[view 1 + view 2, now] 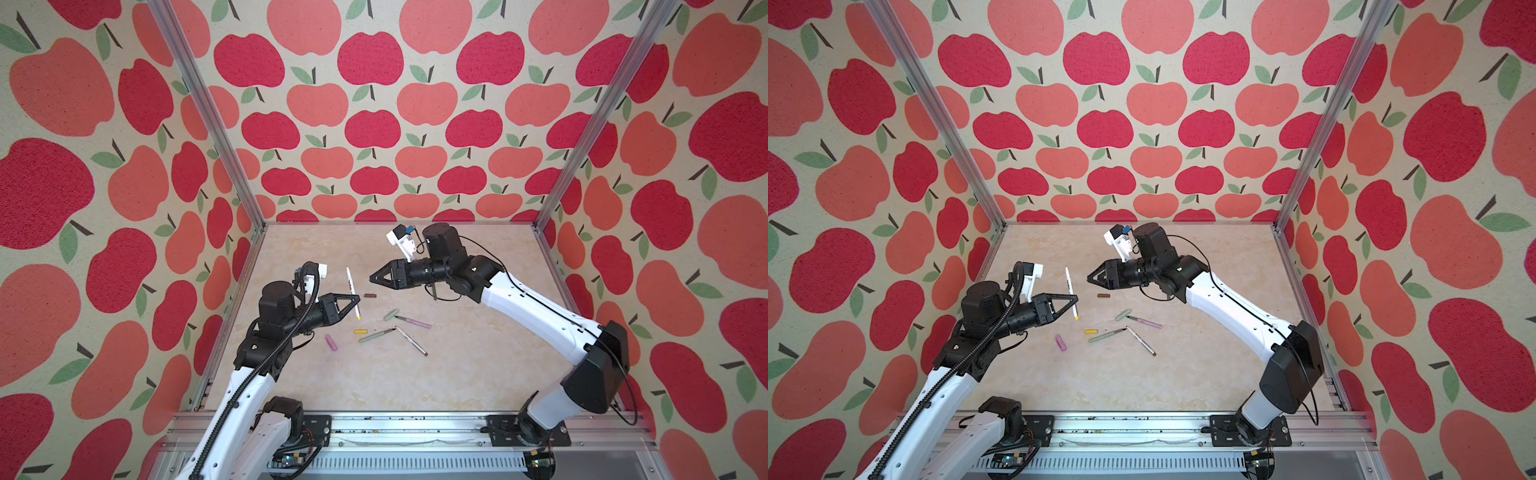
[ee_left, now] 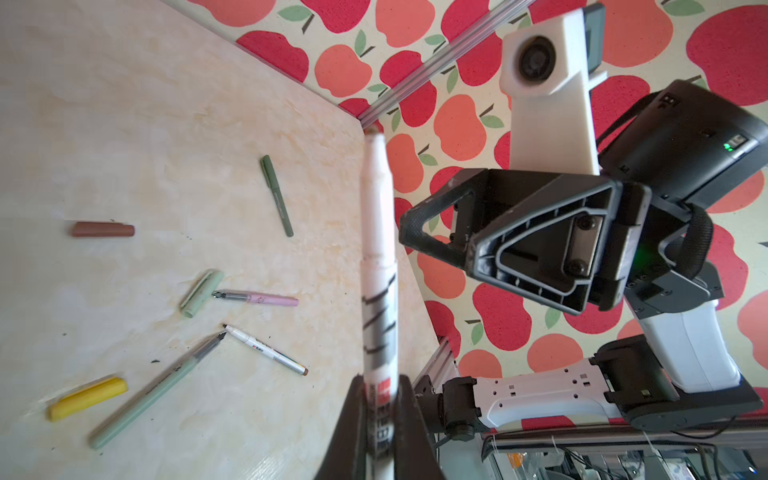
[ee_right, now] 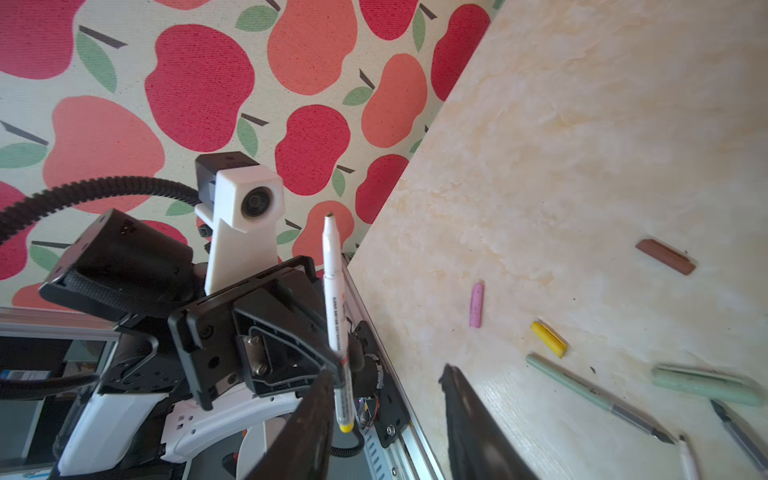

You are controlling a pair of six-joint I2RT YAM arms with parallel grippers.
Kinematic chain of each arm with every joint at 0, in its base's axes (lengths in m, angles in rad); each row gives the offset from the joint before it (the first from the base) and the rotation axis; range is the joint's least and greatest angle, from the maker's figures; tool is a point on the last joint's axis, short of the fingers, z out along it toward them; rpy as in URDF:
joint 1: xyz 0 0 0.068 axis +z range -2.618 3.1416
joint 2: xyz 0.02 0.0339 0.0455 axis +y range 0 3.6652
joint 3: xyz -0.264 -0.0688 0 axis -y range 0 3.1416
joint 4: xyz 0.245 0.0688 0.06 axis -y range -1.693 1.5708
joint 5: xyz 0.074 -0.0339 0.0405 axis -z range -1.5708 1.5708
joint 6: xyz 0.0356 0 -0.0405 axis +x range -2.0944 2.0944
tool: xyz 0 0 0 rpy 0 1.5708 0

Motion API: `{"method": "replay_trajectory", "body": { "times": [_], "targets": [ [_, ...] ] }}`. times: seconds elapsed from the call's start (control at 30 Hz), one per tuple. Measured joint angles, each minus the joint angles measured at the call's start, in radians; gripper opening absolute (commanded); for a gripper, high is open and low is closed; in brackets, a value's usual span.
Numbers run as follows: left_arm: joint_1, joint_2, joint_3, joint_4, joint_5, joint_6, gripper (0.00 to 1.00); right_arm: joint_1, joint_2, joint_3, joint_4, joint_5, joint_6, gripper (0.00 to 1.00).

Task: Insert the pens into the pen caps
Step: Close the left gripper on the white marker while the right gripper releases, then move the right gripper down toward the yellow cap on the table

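My left gripper (image 1: 357,300) (image 2: 380,380) is shut on a white pen (image 1: 352,289) (image 2: 376,249) with a yellow end, held above the table with its tip pointing to the back. My right gripper (image 1: 371,279) (image 3: 386,372) stands open and empty, a short way right of that pen (image 3: 334,299). On the table lie a brown cap (image 1: 370,295), a pale green cap (image 1: 391,314), a yellow cap (image 1: 360,331) and a pink cap (image 1: 331,342). Beside them are a pink pen (image 1: 413,321), a pale green pen (image 1: 376,336), another white pen (image 1: 411,340) and a dark green pen (image 2: 276,195).
The marbled table (image 1: 457,374) is walled on three sides by apple-print panels in an aluminium frame (image 1: 249,199). A metal rail (image 1: 395,428) carrying both arm bases runs along the front edge. The loose pens and caps cluster at the table's middle.
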Motion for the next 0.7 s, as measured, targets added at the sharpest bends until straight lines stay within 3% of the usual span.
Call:
{"method": "replay_trajectory", "body": {
  "times": [0.17,0.37,0.7],
  "targets": [
    [0.024,-0.074,0.02,-0.253,-0.114,0.024,0.0,0.017,0.055,0.074,-0.174,0.113,-0.117,0.48],
    [0.047,-0.153,0.026,-0.489,-0.206,0.016,0.0,0.077,0.262,0.21,-0.346,0.199,-0.253,0.54],
    [0.05,-0.245,0.026,-0.603,-0.233,-0.036,0.0,0.175,0.592,0.408,-0.546,0.3,-0.485,0.61]
  ]
}}
